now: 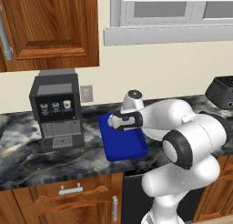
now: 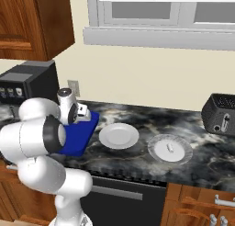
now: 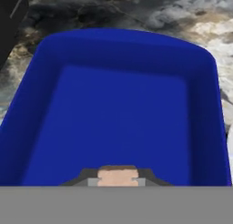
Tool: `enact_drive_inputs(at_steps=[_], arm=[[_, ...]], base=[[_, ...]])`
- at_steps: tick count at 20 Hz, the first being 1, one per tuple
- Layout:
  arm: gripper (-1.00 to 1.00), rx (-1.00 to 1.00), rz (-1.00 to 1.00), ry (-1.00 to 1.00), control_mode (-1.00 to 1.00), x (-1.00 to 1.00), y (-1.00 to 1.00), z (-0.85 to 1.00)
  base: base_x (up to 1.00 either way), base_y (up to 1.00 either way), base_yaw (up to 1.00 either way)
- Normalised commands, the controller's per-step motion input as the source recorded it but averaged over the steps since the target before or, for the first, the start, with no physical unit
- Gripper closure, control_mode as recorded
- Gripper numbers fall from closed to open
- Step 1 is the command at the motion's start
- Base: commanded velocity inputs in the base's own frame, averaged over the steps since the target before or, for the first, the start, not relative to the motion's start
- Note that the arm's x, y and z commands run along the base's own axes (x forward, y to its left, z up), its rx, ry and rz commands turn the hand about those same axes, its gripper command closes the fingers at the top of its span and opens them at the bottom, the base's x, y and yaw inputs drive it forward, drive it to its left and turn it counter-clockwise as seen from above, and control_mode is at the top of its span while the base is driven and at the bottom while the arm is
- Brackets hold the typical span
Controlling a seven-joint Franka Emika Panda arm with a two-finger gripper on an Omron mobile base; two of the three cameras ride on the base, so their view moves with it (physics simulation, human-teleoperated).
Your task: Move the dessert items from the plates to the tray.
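Currently the fingers [image 3: 117, 176] pinch the tan dessert bit [image 3: 117, 175] above the blue tray [image 3: 68, 59] — poised to drop it there. 1 white stick [image 2: 169, 147] waits on the grey plate [image 2: 158, 157] near the surface's front edge; the white plate [image 2: 118, 136] is bare.

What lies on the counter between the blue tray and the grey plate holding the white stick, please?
In the right base view, the plain white plate sits between the blue tray and the grey plate.

Light around me is even and bright, without glare. My arm casts no visible shadows on the counter [image 1: 27, 159]. My hand view is blurred and blocky.
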Motion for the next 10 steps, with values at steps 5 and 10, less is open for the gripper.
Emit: enact_drive_inputs(at_steps=[5,10], arm=[[1.0,0.0,0.0,0.0,-1.0,0.38,0.13,-0.19],[1.0,0.0,0.0,0.01,-1.0,0.41,0.09,-0.25]], base=[[0.0,0.0,0.0],[0.0,0.0,0.0]])
